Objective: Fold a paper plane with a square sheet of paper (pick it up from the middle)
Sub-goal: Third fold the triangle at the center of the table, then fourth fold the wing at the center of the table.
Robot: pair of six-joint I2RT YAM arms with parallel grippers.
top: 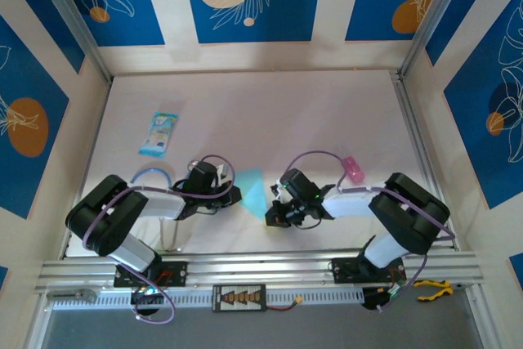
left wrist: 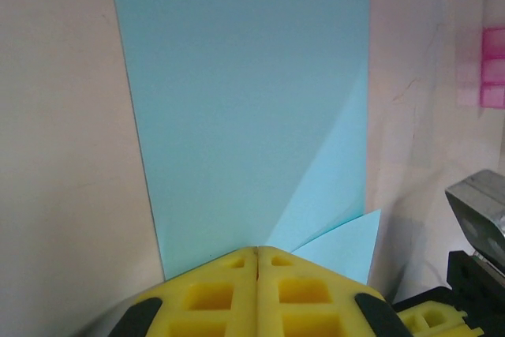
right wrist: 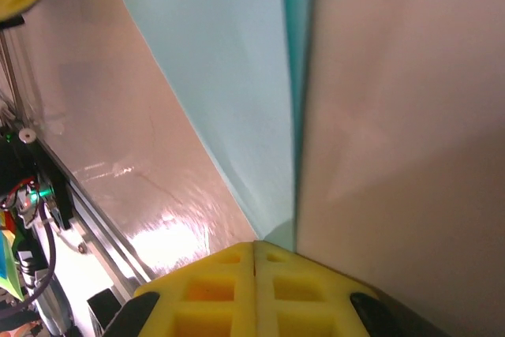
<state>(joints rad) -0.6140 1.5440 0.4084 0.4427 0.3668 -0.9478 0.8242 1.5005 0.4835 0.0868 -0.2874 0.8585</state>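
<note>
The light-blue paper (top: 252, 189), partly folded and not a finished paper plane, lies on the table between my two grippers. In the left wrist view the paper (left wrist: 237, 100) spreads flat away from my left gripper (left wrist: 258, 250). A diagonal crease and a small raised flap (left wrist: 343, 246) start at that gripper's shut yellow tips. My left gripper (top: 238, 194) touches the paper's left edge and my right gripper (top: 273, 211) its near right corner. In the right wrist view the paper (right wrist: 229, 76) narrows down to the shut right gripper (right wrist: 256, 244). I see no paper between either pair of fingers.
A blue-and-white packet (top: 159, 134) lies at the back left and a small pink item (top: 353, 169) right of the paper, also seen from the left wrist (left wrist: 493, 69). The metal rail (top: 261, 267) runs along the near edge. Yellow-handled pliers (top: 431, 288) sit by the right base.
</note>
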